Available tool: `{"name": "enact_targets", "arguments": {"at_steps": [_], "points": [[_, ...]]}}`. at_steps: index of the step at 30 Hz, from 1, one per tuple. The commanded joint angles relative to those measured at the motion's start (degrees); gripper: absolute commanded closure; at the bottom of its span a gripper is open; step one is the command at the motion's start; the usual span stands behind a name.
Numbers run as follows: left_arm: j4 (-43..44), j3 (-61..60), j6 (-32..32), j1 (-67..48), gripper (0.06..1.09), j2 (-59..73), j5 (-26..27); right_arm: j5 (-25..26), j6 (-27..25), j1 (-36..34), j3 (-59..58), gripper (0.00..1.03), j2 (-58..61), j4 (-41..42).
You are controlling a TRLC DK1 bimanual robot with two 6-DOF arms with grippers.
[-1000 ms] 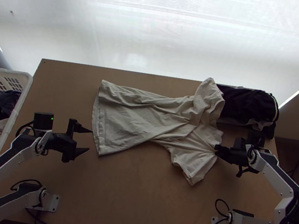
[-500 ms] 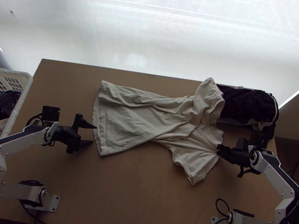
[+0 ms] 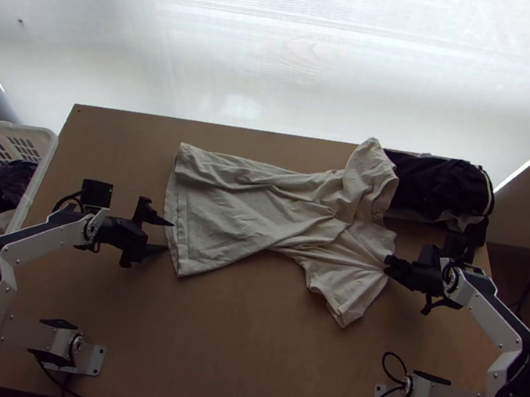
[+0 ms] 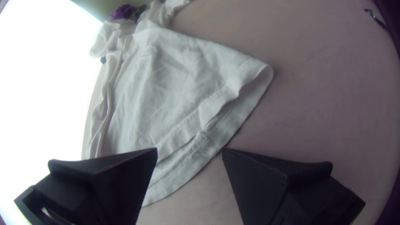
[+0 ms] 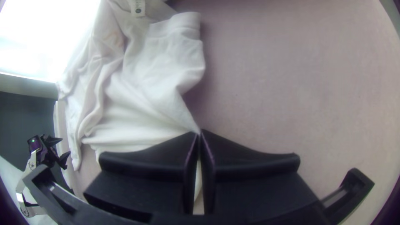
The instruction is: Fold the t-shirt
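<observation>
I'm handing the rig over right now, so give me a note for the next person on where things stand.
Left hand: open, at the t-shirt's hem, not gripping it.
Right hand: shut on the t-shirt's edge at the collar end, by the near sleeve.
T-shirt: spread across the table but creased, hem toward the left arm; its far sleeve lies against the dark clothes.
Done: t-shirt laid out, right grip taken.
Left: probably grip the hem with the left hand, then all the folding.
</observation>
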Motion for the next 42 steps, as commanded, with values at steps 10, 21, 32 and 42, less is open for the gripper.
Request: {"name": "enact_targets", "arguments": {"at_steps": [10, 21, 32, 42], "points": [[-12.8, 4.4, -3.6, -5.1, 0.30, 0.6, -4.5, 0.1, 0.3, 0.0, 0.0, 1.00, 0.1, 0.1], [-9.9, 5.7, -8.5, -6.5, 0.41, 2.0, -4.5, 0.1, 0.3, 0.2, -0.1, 1.00, 0.1, 0.1], [-10.6, 10.2, -10.0, -4.6, 0.48, 5.9, -5.9, 0.1, 0.3, 0.3, -0.2, 1.00, 0.1, 0.1], [-15.5, 13.0, -10.0, -4.0, 0.61, 7.0, -7.4, 0.1, 0.3, 0.3, -0.3, 1.00, -0.2, 0.1]]}}
